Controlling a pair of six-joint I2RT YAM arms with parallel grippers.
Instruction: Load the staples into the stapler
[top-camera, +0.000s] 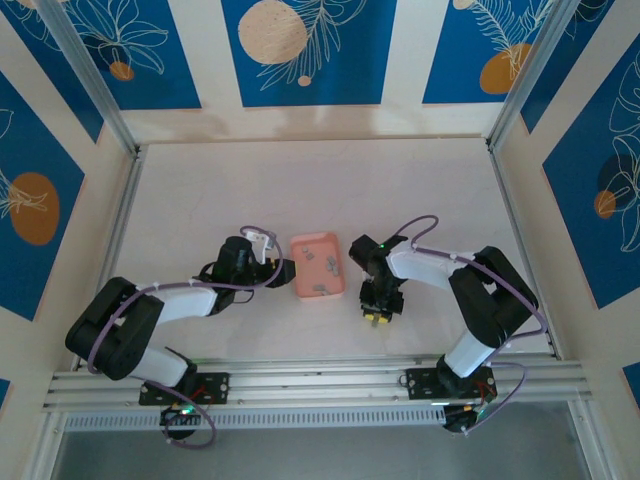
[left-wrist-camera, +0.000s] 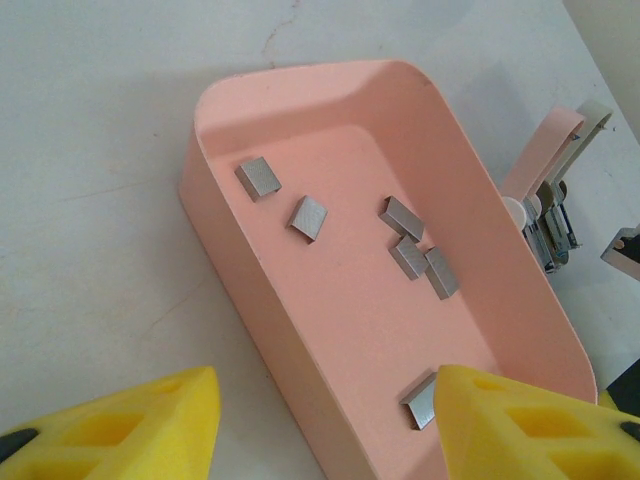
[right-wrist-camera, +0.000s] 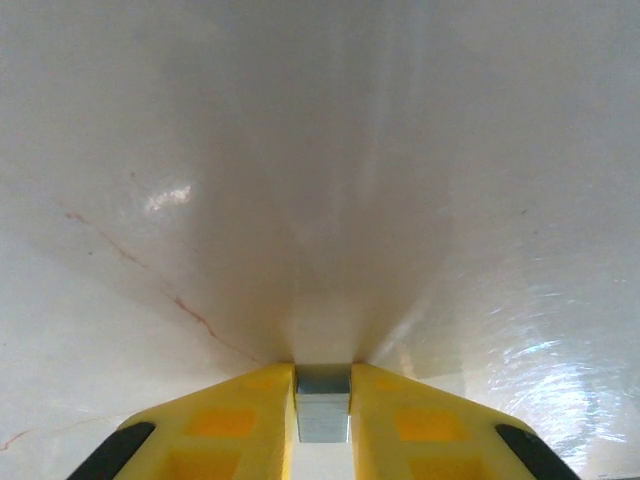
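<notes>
Several small grey staples (left-wrist-camera: 410, 245) lie loose in the salmon-pink tray (left-wrist-camera: 330, 110), which sits between the arms (top-camera: 300, 285). My left gripper (left-wrist-camera: 325, 400) is open and straddles the tray's near wall, one yellow finger outside, the other over a staple strip (left-wrist-camera: 420, 402) inside. The stapler (left-wrist-camera: 548, 205), with a pink arm and a metal channel, lies just beyond the tray's far side. My right gripper (right-wrist-camera: 323, 385) is shut on a grey staple strip (right-wrist-camera: 323, 412), held low over the white table (right-wrist-camera: 320, 150). It points down right of the tray (top-camera: 377, 312).
Aluminium rails (top-camera: 320, 380) run along the table's near edge, and blue patterned walls (top-camera: 300, 50) enclose the back and sides. White tabletop (top-camera: 320, 180) stretches behind the tray.
</notes>
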